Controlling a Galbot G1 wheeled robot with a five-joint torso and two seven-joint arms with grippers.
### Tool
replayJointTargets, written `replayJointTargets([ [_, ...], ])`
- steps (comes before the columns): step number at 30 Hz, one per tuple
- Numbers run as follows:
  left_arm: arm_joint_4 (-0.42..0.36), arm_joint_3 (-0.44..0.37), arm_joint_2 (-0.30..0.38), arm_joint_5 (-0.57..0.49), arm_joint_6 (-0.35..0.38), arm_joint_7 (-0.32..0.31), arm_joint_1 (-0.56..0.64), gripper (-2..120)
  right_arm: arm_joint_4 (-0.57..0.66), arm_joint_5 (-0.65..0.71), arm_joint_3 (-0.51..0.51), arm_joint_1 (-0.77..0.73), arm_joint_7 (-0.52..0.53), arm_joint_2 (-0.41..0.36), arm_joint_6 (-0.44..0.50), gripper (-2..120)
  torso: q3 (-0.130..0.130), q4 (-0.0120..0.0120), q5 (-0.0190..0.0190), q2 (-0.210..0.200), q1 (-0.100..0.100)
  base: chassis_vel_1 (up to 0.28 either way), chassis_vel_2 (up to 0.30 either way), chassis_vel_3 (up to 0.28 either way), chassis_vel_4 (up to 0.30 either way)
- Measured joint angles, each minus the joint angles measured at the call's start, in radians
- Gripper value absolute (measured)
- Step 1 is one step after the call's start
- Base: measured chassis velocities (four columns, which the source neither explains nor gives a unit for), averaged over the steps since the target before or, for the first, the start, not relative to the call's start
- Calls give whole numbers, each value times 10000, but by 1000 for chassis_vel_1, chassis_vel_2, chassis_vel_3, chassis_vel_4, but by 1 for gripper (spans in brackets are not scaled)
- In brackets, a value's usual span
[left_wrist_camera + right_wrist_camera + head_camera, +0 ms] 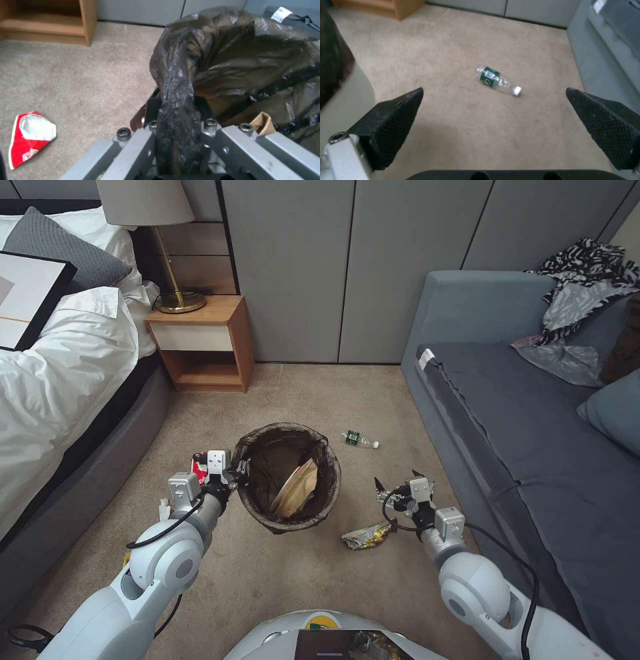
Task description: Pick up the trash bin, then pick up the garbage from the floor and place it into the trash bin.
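The trash bin point(288, 477), lined with a dark bag, hangs above the carpet with my left gripper point(239, 473) shut on its near-left rim point(176, 100). A brown paper bag point(297, 488) lies inside it. My right gripper point(399, 481) hovers open to the bin's right, its black fingers point(391, 120) spread wide above the carpet. A clear green-labelled bottle point(360, 439) point(496, 80) lies on the floor beyond it. A gold wrapper point(367, 536) lies just below the right gripper. A red-and-white crumpled cup point(30, 137) point(198, 465) sits on the carpet beside the left gripper.
A bed point(60, 380) runs along the left, with a wooden nightstand point(203, 343) and lamp behind. A grey sofa point(533, 420) fills the right side. Open carpet lies between them. A white tissue scrap point(164, 509) lies by my left arm.
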Motion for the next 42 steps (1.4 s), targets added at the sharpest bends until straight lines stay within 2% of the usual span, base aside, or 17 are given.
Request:
replayJointTargets([
  [1, 0, 0, 0, 0, 0, 0, 0, 5, 0, 0, 0, 0, 0, 0, 0, 100, 0, 0, 0, 0, 0, 0, 0, 0, 0],
  [3, 10, 45, -19, -1, -4, 2, -42, 5, -199, 560, -442, 605, 3, -737, -214, 100, 0, 0, -1, 0, 0, 0, 0, 0, 0],
  [8, 38, 74, -53, 2, -7, 3, -80, 5, -274, 1310, -918, 1040, 277, -999, -553, 100, 0, -2, -1, 0, 0, 0, 0, 0, 0],
  [16, 54, 121, -100, 23, -11, 4, -86, 5, -704, 2474, -1616, 1300, 830, -483, -1019, 100, 0, -3, -1, -1, 0, 0, 0, 0, 0],
  [23, 75, 124, -76, 23, -11, 2, -118, 5, -1108, 2560, -1923, 1438, 823, -254, -1037, 100, 0, -2, -2, 0, 0, 0, 0, 0, 0],
  [32, 114, 126, -100, 22, -23, 5, -151, 5, -1291, 2792, -2558, 1726, 870, -404, -1105, 100, 0, -1, -3, 0, 0, 0, 0, 0, 0],
  [42, 156, 134, -63, 0, -37, 9, -223, 5, -1717, 3544, -3061, 2003, 1464, 111, -1285, 100, 0, -2, -3, 0, 0, 0, 0, 0, 0],
])
